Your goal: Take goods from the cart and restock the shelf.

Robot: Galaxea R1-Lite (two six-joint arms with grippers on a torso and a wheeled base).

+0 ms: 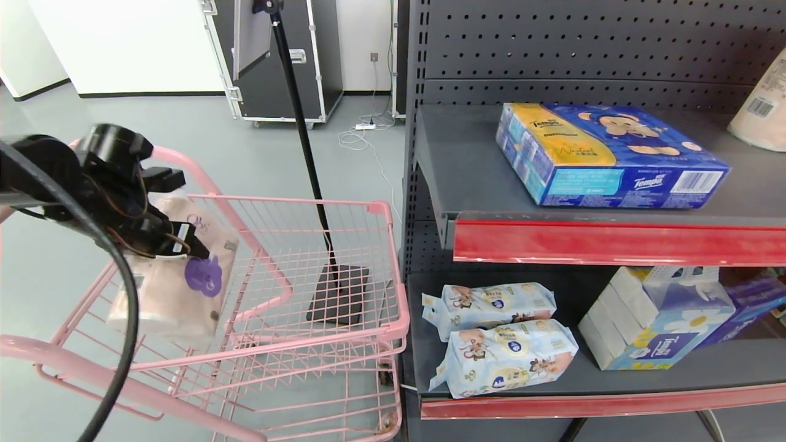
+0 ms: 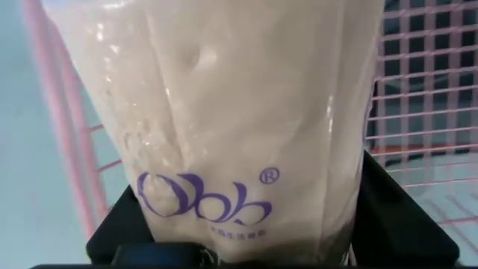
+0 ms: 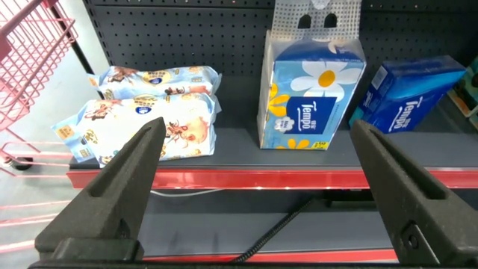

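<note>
Mock shop in studio: pegboard shelf [image 1: 466, 166] stocked with tissue packs [image 1: 605, 153], pink cart [image 1: 319, 294], flight case [image 1: 276, 55] behind.

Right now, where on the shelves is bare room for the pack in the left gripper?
Upper shelf: narrow bare strip between its left edge and the blue tissue box. Lower shelf is crowded: wipe packs and tissue bundle leave just a narrow gap.

pink wire cart [image 1: 307, 199] glossy coated metal; tissue pack [image 2: 239, 112] shiny plastic wrap; shelf [image 1: 466, 166] matt grey metal.
</note>
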